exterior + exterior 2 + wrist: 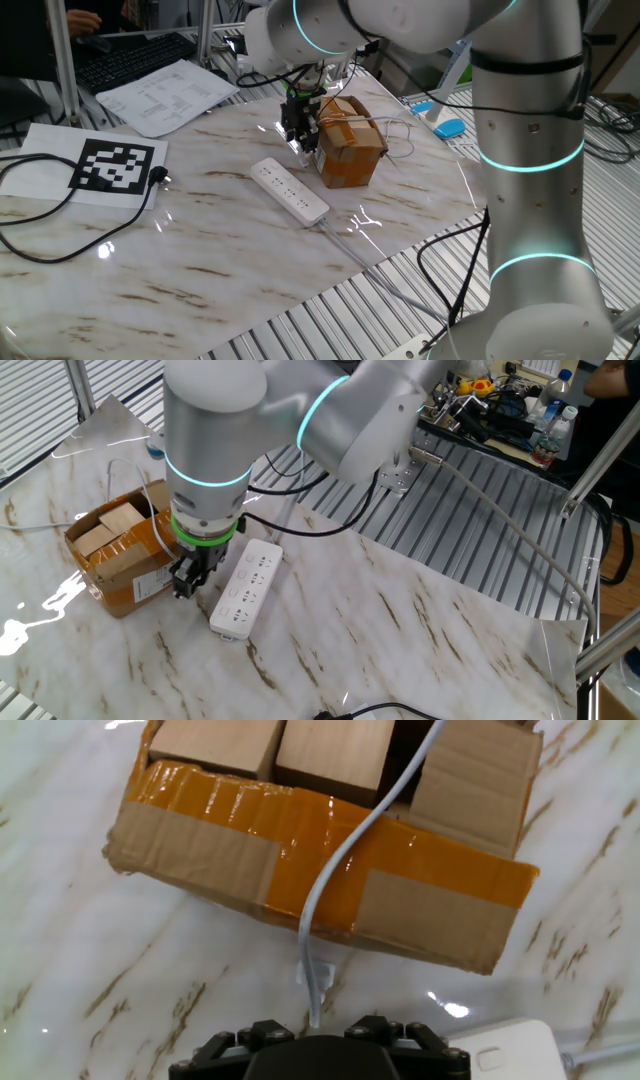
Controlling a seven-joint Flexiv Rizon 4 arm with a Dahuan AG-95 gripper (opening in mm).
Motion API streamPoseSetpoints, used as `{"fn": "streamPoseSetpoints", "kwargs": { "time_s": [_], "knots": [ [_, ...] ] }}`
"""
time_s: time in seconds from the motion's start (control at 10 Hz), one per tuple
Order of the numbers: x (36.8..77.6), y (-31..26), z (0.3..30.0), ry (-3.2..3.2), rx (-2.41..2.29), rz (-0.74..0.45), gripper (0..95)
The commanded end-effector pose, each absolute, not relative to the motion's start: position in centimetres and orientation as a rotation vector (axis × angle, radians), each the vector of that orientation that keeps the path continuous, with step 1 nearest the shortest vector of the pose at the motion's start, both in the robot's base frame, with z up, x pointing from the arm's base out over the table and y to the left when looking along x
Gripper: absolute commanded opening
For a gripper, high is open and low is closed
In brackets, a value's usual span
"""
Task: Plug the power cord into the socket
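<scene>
Cardboard box [350, 150] crowds the socket [289, 189]; gripper [190, 582] between, jaw state unclear.

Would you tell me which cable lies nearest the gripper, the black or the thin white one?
The thin white cable: it drapes over the cardboard box down to the gripper.

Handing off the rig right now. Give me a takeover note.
Gripper: pointing down, low between the cardboard box and the socket. Can't tell whether the jaws are open or holding anything.
White cord: runs across the box and ends just ahead of the gripper.
Socket: lying flat, nothing in its outlets.
Done: nothing plugged in.
Left: secure the plug, then insert it.
</scene>
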State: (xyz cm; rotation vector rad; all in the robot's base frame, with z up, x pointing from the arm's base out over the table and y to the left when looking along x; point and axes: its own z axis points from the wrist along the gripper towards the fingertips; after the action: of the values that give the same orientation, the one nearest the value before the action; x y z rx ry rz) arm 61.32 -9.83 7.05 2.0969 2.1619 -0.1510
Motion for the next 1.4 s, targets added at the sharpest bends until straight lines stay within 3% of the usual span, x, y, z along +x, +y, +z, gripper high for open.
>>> {"fn": "streamPoseSetpoints", "kwargs": {
  "time_s": [0.1,1.4],
  "knots": [
    [61.4,-9.9,7.0,2.158,2.097,-0.149,57.0],
    [62.5,-10.5,6.2,2.118,2.142,-0.186,57.0]
  ]
}}
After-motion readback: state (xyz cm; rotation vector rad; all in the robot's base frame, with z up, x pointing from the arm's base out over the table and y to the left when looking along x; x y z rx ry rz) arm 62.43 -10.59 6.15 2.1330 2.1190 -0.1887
